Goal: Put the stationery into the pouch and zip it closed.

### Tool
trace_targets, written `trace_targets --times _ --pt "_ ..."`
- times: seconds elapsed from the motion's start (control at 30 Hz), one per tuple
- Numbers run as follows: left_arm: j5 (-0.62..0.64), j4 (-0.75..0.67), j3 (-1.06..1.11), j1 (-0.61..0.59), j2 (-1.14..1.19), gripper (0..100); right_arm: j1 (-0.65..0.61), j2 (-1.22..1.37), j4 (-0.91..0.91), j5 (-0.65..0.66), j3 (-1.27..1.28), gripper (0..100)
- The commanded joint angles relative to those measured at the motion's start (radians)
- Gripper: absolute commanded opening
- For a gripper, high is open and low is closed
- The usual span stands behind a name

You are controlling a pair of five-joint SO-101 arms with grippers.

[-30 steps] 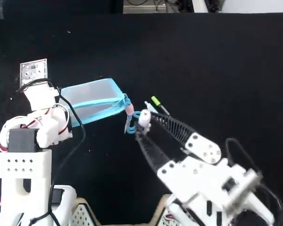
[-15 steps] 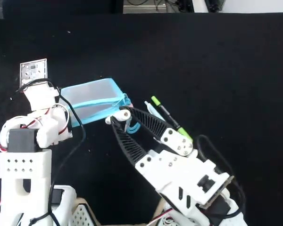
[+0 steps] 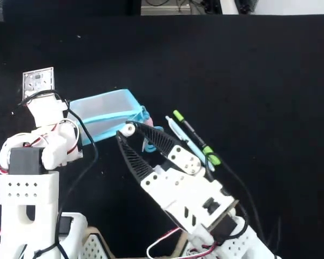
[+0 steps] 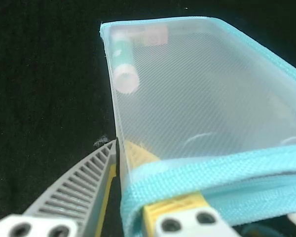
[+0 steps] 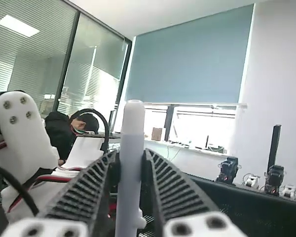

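Currently, the translucent blue pouch [image 3: 105,113] lies on the black table [image 3: 232,65], with its zipper edge clamped in the left gripper [image 4: 121,149]. A cylindrical item [image 4: 124,69] and a pink one sit inside. The right gripper [image 5: 131,154] is closed on a white pen [image 5: 132,123], whose tip is just beside the pouch. A green-capped pen [image 3: 193,136] and a pale blue pen [image 3: 173,125] lie nearby.

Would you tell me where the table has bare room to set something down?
The whole far half of the table beyond the pouch is bare, as is the stretch right of the loose pens. It is crowded between pouch and pens, where the right claw holds a white pen.
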Motion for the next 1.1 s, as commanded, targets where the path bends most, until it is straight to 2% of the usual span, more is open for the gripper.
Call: trace_targets --times 0.0,0.27,0.8,1.07 --pt "0.003 0.005 -0.021 0.002 -0.012 3 -0.002 -0.002 -0.054 0.06 -0.007 1.1" --pt "0.003 0.003 -0.021 0.002 -0.012 3 -0.005 -0.001 -0.051 0.057 -0.128 1.1" --pt "0.005 0.002 -0.021 0.002 -0.012 3 -0.005 0.008 -0.107 0.057 -0.061 1.1" --pt "0.005 0.006 -0.022 0.004 -0.012 3 -0.005 0.26 -0.13 0.057 -0.142 1.1"
